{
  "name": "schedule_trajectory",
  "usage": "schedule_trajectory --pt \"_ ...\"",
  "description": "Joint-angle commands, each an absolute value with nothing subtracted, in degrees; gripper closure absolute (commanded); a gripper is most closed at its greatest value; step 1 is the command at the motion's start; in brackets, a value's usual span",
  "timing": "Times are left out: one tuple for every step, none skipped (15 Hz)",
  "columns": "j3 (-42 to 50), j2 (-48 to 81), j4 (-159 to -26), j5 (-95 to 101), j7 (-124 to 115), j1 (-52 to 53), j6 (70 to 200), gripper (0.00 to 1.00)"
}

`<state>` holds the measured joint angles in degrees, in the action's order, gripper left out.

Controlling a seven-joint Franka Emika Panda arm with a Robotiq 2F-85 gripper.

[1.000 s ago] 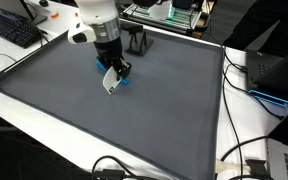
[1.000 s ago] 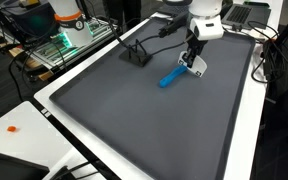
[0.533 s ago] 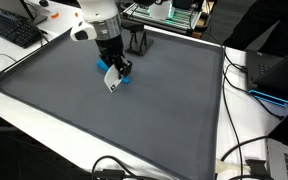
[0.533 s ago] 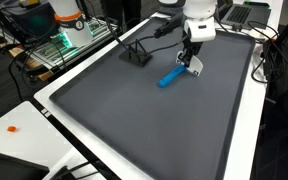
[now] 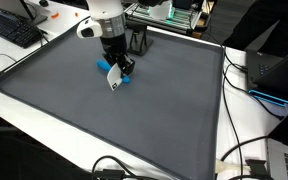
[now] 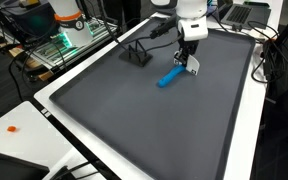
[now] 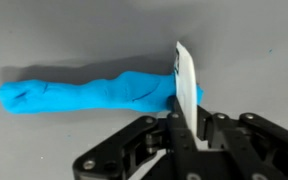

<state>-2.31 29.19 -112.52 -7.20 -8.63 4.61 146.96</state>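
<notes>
Fingers pinched shut on a thin white tab that stands on edge. The tab touches one end of the blue roll. The roll lies flat on the gray mat covering the counter, in both exterior views well in from the mat's edge by the black stand, apart from it. A keyboard sits off the mat.

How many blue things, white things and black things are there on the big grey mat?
Blue: 1, the blue roll
White: 1, the white flat piece, pinched in the gripper
Black: 1, the black stand
Total: 3
</notes>
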Motion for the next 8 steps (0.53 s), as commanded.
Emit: schedule_trajectory --pt "-2.8 27.4 -116.5 -7.2 -7.2 4.0 144.5 0.98" --pt "-3.4 27.1 -116.5 -7.6 -6.2 3.5 143.1 0.98" --pt "-3.6 27.0 -116.5 -7.6 -5.6 3.4 142.0 0.98" --pt "-3.6 26.9 -116.4 -7.5 -5.3 3.5 141.1 0.98" --pt "-4.1 26.8 -116.5 -8.2 -4.3 3.1 140.3 0.98" --pt "-4.4 26.7 -116.6 -8.5 -3.5 2.9 139.7 0.98" --pt "-5.2 26.5 -116.7 -9.5 -1.9 2.3 139.1 0.98" --pt "-5.8 26.4 -116.8 -10.4 -0.7 1.8 138.7 0.98"
